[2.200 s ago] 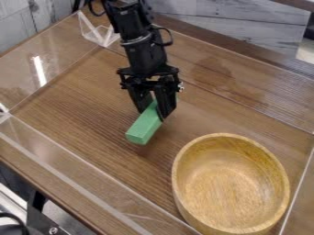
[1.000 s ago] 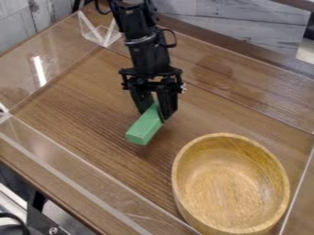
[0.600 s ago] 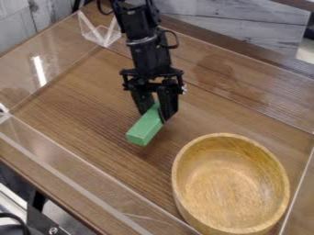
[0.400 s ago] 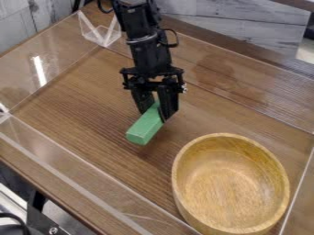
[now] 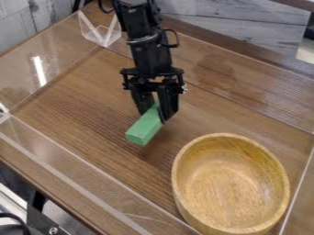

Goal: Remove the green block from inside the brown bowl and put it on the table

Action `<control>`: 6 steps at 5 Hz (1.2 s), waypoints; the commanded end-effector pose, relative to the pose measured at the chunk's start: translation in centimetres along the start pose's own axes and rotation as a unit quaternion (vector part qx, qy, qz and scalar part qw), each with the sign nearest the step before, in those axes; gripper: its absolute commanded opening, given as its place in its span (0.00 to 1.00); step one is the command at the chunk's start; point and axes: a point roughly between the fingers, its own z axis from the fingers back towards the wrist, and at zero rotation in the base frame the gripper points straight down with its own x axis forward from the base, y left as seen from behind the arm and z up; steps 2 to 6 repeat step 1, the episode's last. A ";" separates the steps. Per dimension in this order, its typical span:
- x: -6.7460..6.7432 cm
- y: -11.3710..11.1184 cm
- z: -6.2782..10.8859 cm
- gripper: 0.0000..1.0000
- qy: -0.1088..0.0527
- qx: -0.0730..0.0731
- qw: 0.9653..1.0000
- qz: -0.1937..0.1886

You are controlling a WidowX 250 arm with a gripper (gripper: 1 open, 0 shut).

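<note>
A bright green block (image 5: 145, 128), a long flat plain-faced bar, sits out of the bowl on a slant, its lower end down on the table (image 5: 73, 101) and its upper end raised toward the back. Its long axis runs from front-left to back-right. The brown bowl (image 5: 232, 185) is a wide, shallow, round wooden dish with a thick rim and visible grain, upright at the front right, near the block but apart from it.
</note>
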 end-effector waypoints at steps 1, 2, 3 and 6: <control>0.9 -0.5 1.3 0.00 -0.019 0.010 1.000 -0.016; 0.9 -0.5 1.3 0.00 -0.019 0.010 1.000 -0.016; 0.9 -0.5 1.3 0.00 -0.019 0.010 1.000 -0.016; 0.9 -0.5 1.3 0.00 -0.019 0.010 1.000 -0.016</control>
